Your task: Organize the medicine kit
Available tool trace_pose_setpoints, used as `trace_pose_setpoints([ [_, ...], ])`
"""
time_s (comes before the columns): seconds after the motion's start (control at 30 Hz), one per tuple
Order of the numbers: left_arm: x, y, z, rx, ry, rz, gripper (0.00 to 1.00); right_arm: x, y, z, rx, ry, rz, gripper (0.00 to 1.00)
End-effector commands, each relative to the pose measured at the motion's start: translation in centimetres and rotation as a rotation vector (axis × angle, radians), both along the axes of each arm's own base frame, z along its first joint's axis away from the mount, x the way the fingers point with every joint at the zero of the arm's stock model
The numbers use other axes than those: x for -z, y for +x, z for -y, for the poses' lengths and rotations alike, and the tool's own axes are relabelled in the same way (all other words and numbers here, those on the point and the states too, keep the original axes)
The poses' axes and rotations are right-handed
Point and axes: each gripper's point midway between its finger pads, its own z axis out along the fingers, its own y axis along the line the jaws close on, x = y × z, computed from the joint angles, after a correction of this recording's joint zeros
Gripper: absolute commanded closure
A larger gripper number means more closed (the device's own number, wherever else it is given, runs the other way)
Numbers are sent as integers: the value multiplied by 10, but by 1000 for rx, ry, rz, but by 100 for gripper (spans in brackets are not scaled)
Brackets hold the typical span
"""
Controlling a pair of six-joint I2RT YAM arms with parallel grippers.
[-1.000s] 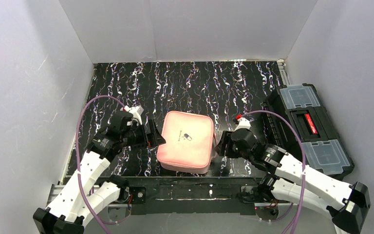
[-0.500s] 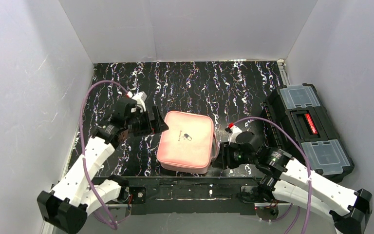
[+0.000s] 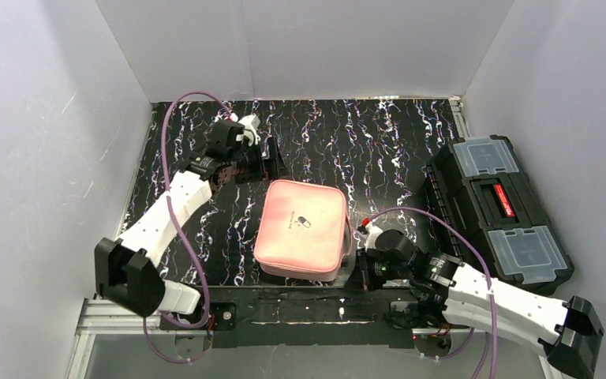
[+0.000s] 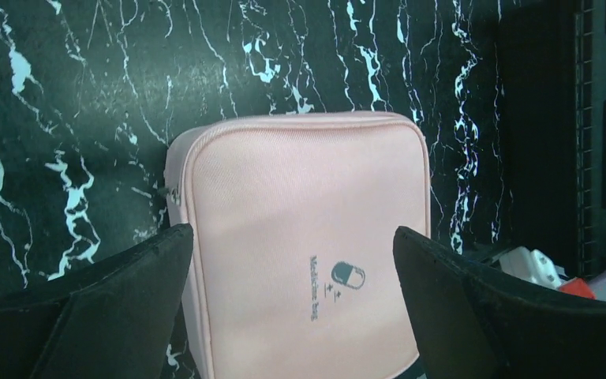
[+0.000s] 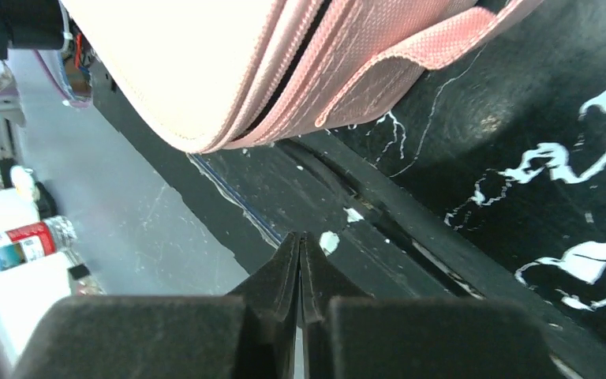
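Left gripper [image 3: 274,160]: jaws spread wide and holding nothing. It is raised clear of the table [image 3: 379,134] and pointed down toward the near edge.
Left gripper, wrist view [image 4: 290,237]: the two black fingers [image 4: 102,308] frame the lower corners of the view. No contact with anything is visible.
Medicine kit relative to left gripper: the medicine kit [image 3: 300,229] lies below and ahead of the open jaws, its pink lid showing between the fingers in the wrist view [image 4: 300,189]. The gripper stands just beyond the kit's far-left corner, apart from it.
Kit condition: flat on the table with the lid down and the pill logo [image 4: 347,276] facing up. Whether the zip is fully fastened cannot be determined.
Right gripper [image 3: 360,268]: jaws closed on each other with nothing between them. It sits low, at the near edge of the table.
Right gripper, wrist view [image 5: 300,241]: the fingertips meet in a point just over the table's front rail.
Medicine kit relative to right gripper: the kit's near-right corner [image 5: 205,63] is close ahead of the closed tips, with a visible gap. The pink strap [image 5: 442,47] on that side of the kit lies ahead and to one side of the tips.
Toolbox [image 3: 497,209]: black with clear lid panels, lying behind the right gripper and on the opposite side from the kit, well apart from the tips.
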Motion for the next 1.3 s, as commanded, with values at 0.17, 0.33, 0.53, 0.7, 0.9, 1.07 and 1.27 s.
trace_pose_setpoints([
  [0.17,20,72,45,99,-65,-27,2,-8,6,-41,75,105,2,99],
  [0.33,40,96,60,116,-86,-64,2,-3,5,-51,118,127,-8,99],
  [0.53,64,111,71,117,-109,-125,2,-10,16,-67,152,129,28,99],
  [0.7,83,105,70,125,-106,-205,2,-6,31,-72,220,57,53,99],
  [0.9,96,91,55,121,-139,-299,6,-5,49,-62,348,22,83,99],
  [1.07,99,77,38,96,-137,-325,8,-13,67,-59,436,31,133,99],
  [1.27,101,59,21,76,-122,-359,10,-30,84,-64,504,35,182,99],
])
